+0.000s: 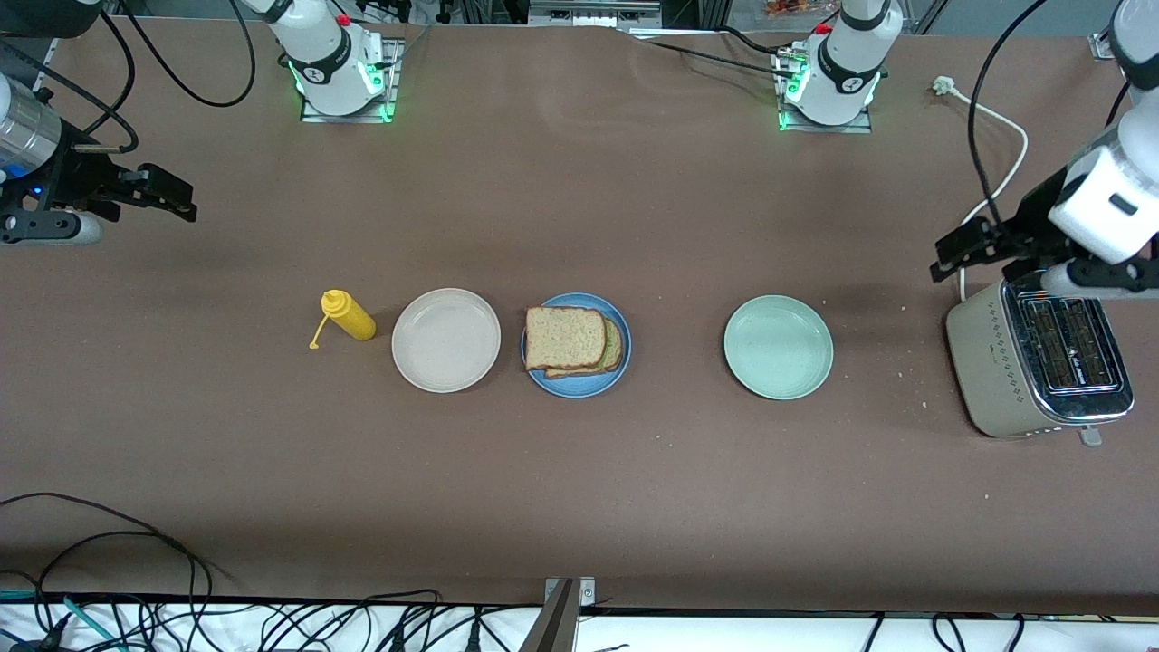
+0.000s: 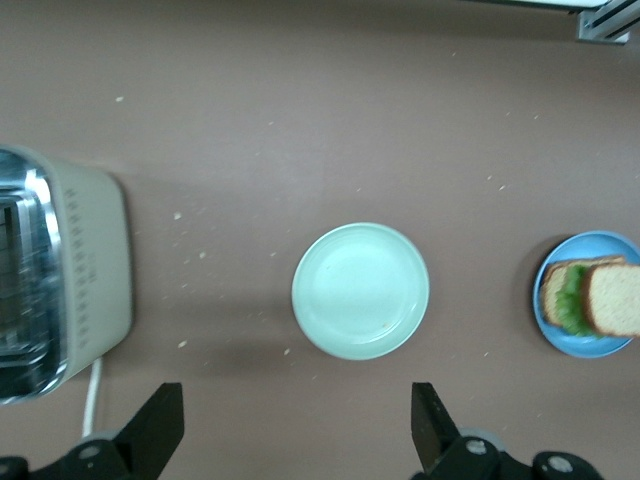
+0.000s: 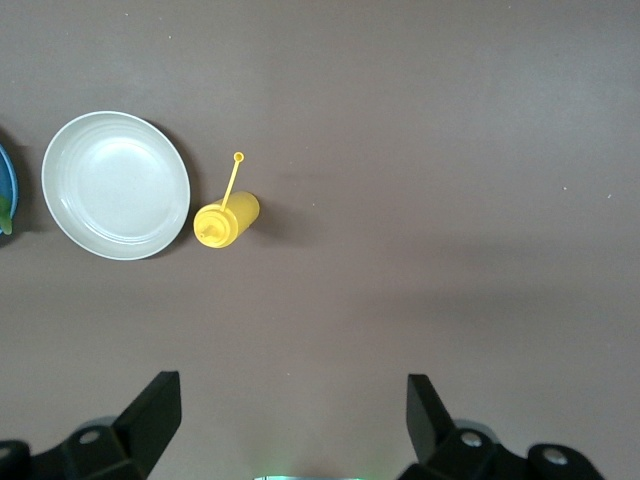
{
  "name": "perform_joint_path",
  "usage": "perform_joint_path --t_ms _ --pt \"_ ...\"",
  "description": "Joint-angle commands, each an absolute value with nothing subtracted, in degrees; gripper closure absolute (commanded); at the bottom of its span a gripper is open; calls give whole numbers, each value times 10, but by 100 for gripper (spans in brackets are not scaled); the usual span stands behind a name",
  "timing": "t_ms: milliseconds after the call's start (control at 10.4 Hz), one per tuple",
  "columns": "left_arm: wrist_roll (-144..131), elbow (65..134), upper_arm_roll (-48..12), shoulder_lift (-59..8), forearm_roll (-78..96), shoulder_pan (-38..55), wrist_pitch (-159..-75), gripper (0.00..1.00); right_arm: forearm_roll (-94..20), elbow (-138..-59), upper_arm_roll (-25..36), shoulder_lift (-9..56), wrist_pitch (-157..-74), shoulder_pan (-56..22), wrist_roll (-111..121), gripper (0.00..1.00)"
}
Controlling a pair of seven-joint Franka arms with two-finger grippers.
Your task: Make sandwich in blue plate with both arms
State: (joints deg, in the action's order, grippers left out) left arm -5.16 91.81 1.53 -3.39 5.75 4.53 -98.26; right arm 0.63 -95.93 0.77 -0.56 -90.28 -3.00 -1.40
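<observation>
- On the brown worktop (image 1: 579,489), a row of things lies across the middle; the round, shallow, matte blue plate (image 1: 543,376) sits at the centre of that row.
- The sandwich (image 1: 570,340) rests on the blue plate: two pale bread slices with darker crusts and green lettuce between them, the top slice shifted toward the right arm's end.
- Just beside it, toward the right arm's end, is a round beige plate (image 1: 445,340), then a yellow plastic squeeze bottle (image 1: 348,316) standing upright with its cap hanging off.
- Toward the left arm's end, well apart, lies a round pale mint-green plate (image 1: 778,347), then a cream and chrome toaster (image 1: 987,362).
- The left claw (image 1: 951,254) hangs over the worktop beside the toaster, fingers (image 2: 160,425) wide apart, holding nothing.
- The right claw (image 1: 177,199) hangs over the worktop's right-arm end, fingers (image 3: 155,410) wide apart, empty.
</observation>
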Motion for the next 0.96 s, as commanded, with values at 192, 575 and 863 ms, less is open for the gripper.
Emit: perform_joint_path --t_ms 192,575,863 --pt "-59 930 9 24 -23 54 -902 0 0 -947 8 -4 -890 -29 -19 0" --pt "-54 884 15 18 -23 53 -830 0 0 -947 8 -4 -889 -29 -19 0" --pt "-52 866 16 -1 -35 52 -815 0 0 -947 8 -4 -890 -29 -20 0"
